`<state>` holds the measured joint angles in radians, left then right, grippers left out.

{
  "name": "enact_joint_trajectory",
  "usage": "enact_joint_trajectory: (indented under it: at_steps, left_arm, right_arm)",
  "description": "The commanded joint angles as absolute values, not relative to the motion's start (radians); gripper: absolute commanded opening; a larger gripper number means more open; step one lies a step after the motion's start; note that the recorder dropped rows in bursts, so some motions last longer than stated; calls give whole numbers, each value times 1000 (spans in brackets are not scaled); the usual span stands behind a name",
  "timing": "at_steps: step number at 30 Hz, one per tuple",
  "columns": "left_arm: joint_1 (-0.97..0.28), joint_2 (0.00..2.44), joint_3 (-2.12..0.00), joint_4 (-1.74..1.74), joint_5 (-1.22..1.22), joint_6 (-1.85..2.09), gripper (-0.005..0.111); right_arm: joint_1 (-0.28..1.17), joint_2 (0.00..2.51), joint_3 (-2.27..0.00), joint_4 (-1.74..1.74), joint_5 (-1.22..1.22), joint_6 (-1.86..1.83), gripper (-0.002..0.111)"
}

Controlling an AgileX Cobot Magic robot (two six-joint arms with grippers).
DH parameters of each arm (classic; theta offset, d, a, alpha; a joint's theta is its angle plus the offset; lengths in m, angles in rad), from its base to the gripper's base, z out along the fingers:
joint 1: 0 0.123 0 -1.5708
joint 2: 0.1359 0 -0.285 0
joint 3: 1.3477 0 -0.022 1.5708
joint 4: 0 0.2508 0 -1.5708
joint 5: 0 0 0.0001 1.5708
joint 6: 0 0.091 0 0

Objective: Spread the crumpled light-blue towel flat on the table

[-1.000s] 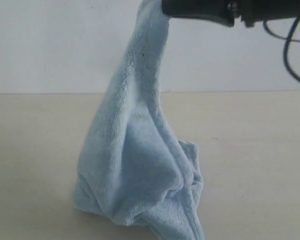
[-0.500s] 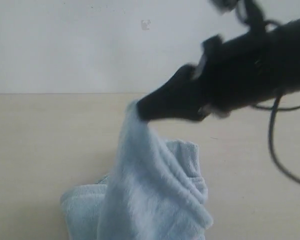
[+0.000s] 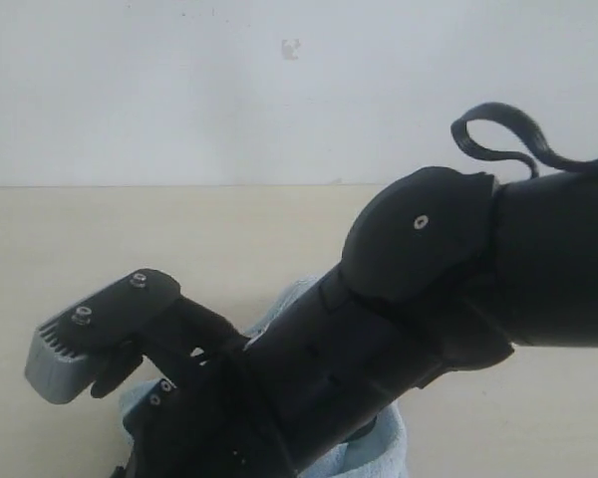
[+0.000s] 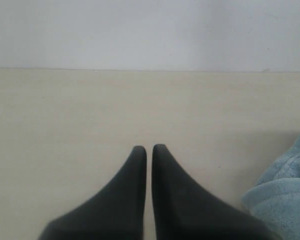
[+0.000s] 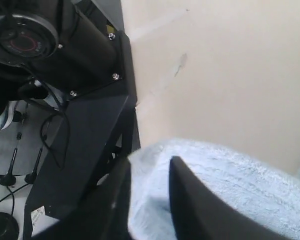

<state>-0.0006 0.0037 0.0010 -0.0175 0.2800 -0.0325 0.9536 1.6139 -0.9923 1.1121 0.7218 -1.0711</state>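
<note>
Towel (image 3: 384, 450) is lying in a bunched heap near six o'clock on the table, so from where I'm standing the spreading is looking barely begun. No hem is running straight and no corner is lying flat. Most of the cloth is hiding under the arm, so I'm not seeing how much of it is folded over.

The beige table (image 3: 130, 229) is showing plenty of bare surface out toward nine and twelve o'clock, which should be room enough to open the cloth.

The right arm (image 3: 429, 299) is reaching low from three o'clock across the heap, its tip out around eight o'clock.

The right gripper (image 5: 149, 165) is down at the cloth with its black fingers (image 5: 190, 200) standing a little apart and a fluffy fold filling the gap. Whether they are pinching that fold or letting it go, I cannot tell.

The left gripper (image 4: 149, 148) is hovering over bare table just beside the heap, jaws pressed together and carrying nothing.

What is left is nearly everything: finding the edges, drawing them apart, and smoothing the cloth down.
</note>
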Motion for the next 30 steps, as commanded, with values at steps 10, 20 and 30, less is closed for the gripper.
enact_joint_trajectory:
  at_steps: [10, 20, 30]
  left_arm:
    - [-10, 0, 0, -17, 277, -32, 4]
    - [-10, 0, 0, -17, 277, -32, 4]
    - [-10, 0, 0, -17, 277, -32, 4]
  right_arm:
    - [880, 1495, -989, 771, 530, -748, 59]
    - [598, 1540, -989, 127, 475, 0, 59]
    - [589, 1724, -989, 391, 435, -169, 59]
